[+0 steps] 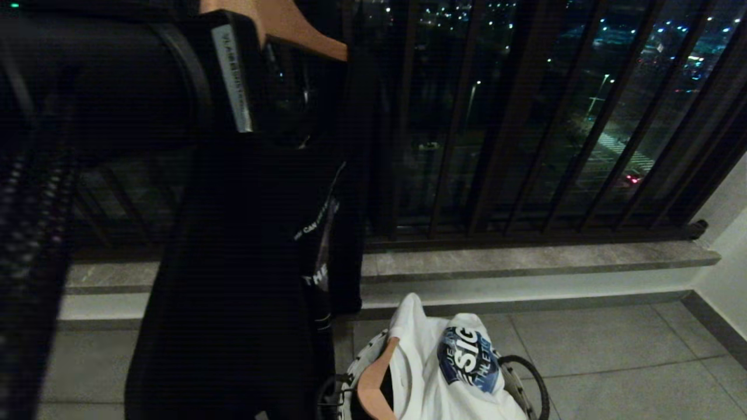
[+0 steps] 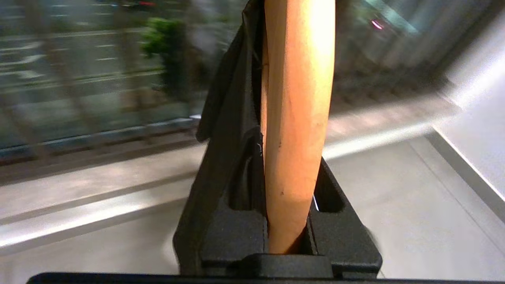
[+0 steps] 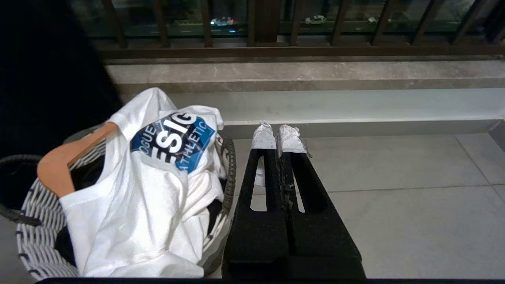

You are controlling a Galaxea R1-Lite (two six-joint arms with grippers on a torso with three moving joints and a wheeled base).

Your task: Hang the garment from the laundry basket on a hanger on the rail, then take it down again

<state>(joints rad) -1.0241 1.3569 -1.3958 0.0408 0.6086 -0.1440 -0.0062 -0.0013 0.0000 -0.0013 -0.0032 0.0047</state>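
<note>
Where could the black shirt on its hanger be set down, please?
Bare floor tiles lie right of the laundry basket, bordered by the stone ledge and the wall. The basket is crowded with a white shirt and another hanger.

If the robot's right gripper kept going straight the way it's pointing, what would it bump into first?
Probably the low stone step under the balcony railing. The shut right gripper points across bare floor tiles toward it, passing beside the laundry basket. Depth is hard to judge.

Left gripper is raised high, jaws clamped; right gripper hangs low, jaws together.
</note>
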